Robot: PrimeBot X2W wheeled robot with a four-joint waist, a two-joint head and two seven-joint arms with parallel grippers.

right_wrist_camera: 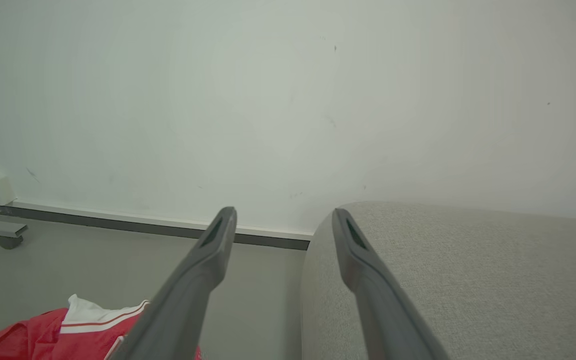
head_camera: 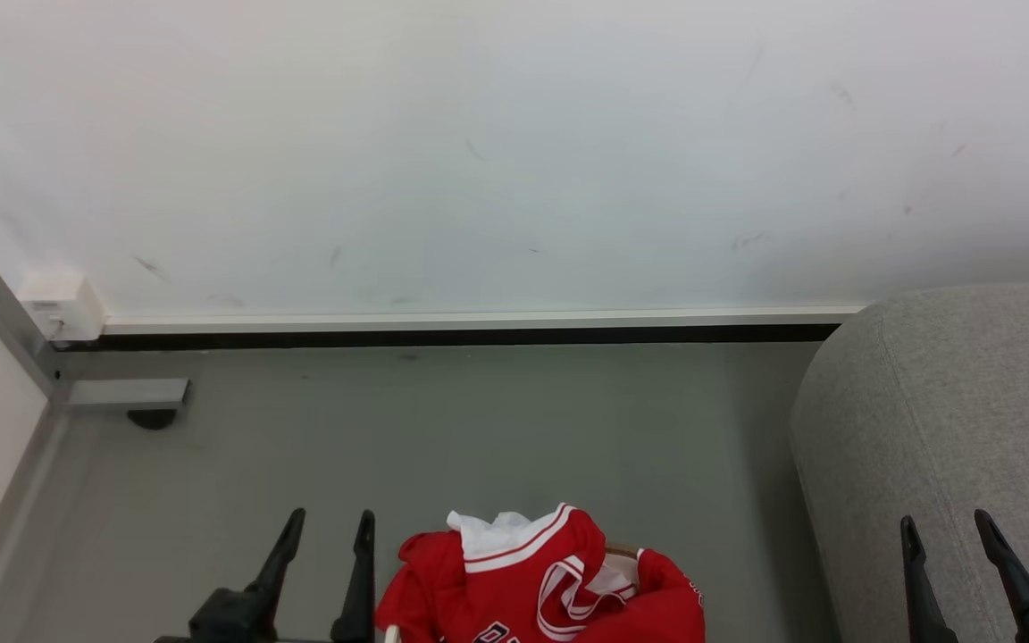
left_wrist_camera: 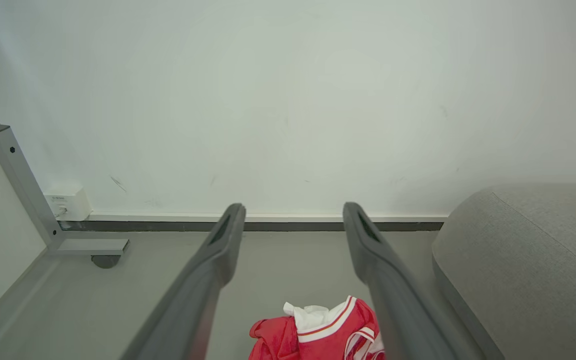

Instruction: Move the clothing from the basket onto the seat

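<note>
The left gripper (head_camera: 332, 515) hovers at the lower left with its fingers apart and empty, just beside the heap of red jerseys (head_camera: 532, 585). The jerseys pile up over the basket (head_camera: 622, 551), leaving a sliver of its brown rim visible. They look light, soft and rather slippery, likely to drape and slide, so a pinch on a raised fold or the thicker white-striped collar on top seems the surest hold. To their right stands the grey sofa (head_camera: 952, 420), with the right gripper (head_camera: 943, 520) over its near edge, fingers likewise spread and holding nothing.
</note>
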